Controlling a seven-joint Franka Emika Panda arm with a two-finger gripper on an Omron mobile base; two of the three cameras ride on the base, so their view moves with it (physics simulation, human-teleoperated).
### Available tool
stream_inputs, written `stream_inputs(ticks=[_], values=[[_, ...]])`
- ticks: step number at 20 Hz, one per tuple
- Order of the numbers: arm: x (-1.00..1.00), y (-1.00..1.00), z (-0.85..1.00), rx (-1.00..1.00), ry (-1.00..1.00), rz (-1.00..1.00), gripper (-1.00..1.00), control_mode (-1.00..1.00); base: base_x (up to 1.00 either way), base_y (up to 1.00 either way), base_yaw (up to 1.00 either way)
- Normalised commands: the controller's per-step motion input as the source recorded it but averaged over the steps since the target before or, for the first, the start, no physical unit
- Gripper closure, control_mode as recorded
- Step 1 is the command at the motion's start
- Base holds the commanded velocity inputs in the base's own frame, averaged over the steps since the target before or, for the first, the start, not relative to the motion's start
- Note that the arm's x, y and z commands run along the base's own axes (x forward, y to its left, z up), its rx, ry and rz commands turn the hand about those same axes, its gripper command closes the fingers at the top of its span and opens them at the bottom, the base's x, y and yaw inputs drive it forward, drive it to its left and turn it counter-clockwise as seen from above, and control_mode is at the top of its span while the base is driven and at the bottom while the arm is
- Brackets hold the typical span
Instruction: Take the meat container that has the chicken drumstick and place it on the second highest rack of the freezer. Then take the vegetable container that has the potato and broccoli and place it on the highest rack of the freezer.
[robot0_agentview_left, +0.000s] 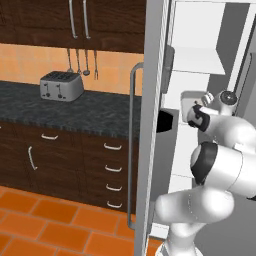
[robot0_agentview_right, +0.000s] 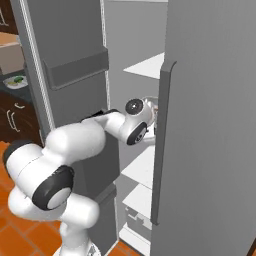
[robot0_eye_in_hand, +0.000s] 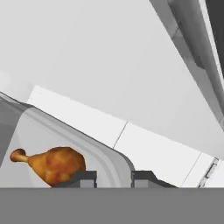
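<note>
In the hand view my gripper (robot0_eye_in_hand: 113, 178) is open at the curved rim of the grey meat container (robot0_eye_in_hand: 65, 131). The orange-brown chicken drumstick (robot0_eye_in_hand: 50, 164) lies inside it, left of the fingertips. Beyond the rim a flat white rack (robot0_eye_in_hand: 144, 146) of the freezer stretches away under its white back wall. From the base views the arm reaches into the open freezer (robot0_agentview_left: 200, 35), and the container (robot0_agentview_right: 150, 104) sits at the hand between two white shelves, one (robot0_agentview_right: 147, 65) above it and one (robot0_agentview_right: 142, 167) below. Far left on the counter lies the vegetable container (robot0_agentview_right: 16, 81), a small pale tray with a green lump.
The freezer's open left door (robot0_agentview_right: 70, 75) and its grey right door (robot0_agentview_right: 210, 125) flank the arm closely. A long door handle (robot0_agentview_left: 132, 145) runs down the door edge. A toaster (robot0_agentview_left: 61, 85) stands on the dark counter (robot0_agentview_left: 90, 112) over wooden drawers.
</note>
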Motion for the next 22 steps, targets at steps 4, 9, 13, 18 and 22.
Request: stream_inputs(ticks=[4,9,13,18,22], values=[[0.66,-0.09,-0.30,0.00,0.02,0.00,1.00,-1.00,0.00,0.00,0.00],[0.35,-0.28,-0.11,0.04,0.02,-0.06,1.00,-1.00,0.00,0.00,0.00],[0.73,-0.04,-0.06,0.02,0.00,-0.08,1.00,-1.00,0.00,0.00,0.00],[0.90,-0.16,-0.25,0.00,0.00,-0.03,1.00,-1.00,0.00,0.00,0.00],[0.52,-0.17,-0.16,0.00,0.00,0.00,-1.00,-1.00,0.00,0.00,0.00]])
